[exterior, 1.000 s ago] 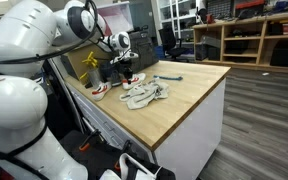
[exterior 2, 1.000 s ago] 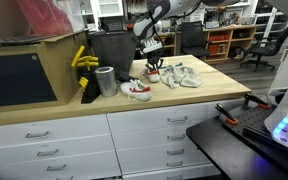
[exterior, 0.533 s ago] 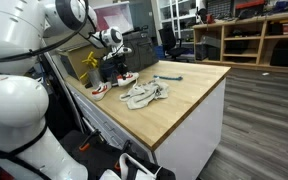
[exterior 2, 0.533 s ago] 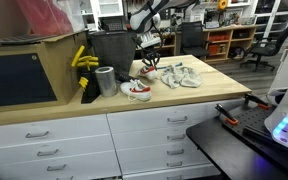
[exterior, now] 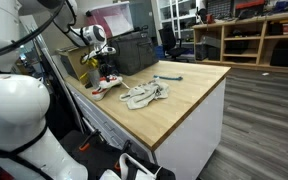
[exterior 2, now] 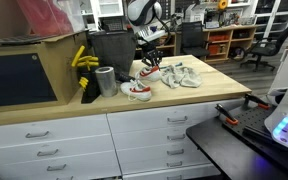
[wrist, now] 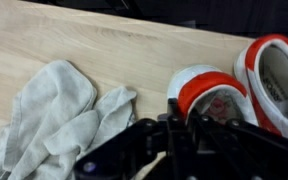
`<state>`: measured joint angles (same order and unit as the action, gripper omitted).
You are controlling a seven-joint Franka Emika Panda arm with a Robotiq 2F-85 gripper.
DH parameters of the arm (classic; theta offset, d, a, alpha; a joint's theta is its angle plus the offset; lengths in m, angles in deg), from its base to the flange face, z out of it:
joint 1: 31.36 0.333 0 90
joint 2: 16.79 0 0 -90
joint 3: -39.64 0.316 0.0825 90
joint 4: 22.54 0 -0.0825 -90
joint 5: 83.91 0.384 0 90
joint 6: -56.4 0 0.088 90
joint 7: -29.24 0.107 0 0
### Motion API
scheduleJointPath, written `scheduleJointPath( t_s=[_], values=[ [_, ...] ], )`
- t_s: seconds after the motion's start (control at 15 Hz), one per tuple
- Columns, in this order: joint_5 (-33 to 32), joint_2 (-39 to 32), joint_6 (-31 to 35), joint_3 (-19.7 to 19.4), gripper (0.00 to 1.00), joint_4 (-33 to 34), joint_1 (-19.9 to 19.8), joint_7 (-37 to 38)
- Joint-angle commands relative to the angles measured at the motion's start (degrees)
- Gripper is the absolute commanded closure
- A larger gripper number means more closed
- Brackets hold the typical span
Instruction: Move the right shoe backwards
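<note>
Gripper [wrist: 182,122] pinches right shoe [wrist: 209,92] above wooden bench [wrist: 104,50]
Jaws press on the red collar; the right shoe hangs in the air, with its twin shoe [wrist: 276,80] next to it, farther from the cloth.

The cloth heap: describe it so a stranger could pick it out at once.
Find the light wooden countertop above the white drawers. Beside the two small white sneakers with red trim lies the cloth heap: crumpled, beige-white, larger than either shoe and without any red.
</note>
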<state>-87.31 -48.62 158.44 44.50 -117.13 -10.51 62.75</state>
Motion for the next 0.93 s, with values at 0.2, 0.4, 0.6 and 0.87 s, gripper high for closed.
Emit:
scheduleJointPath(
  t_s=[0.2,0.4,0.6,0.87],
  values=[
    [-0.05,14.54,1.28,4.33,0.98,-21.87,-0.07,-6.42],
    [-0.75,15.87,1.09,5.55,0.98,-25.35,-0.32,-7.46],
    [-2.96,15.14,1.79,5.33,0.98,-25.76,-0.8,-8.08],
    [-6.89,12.68,3.59,4.32,0.98,-23.14,-1.58,-8.71]
  ],
)
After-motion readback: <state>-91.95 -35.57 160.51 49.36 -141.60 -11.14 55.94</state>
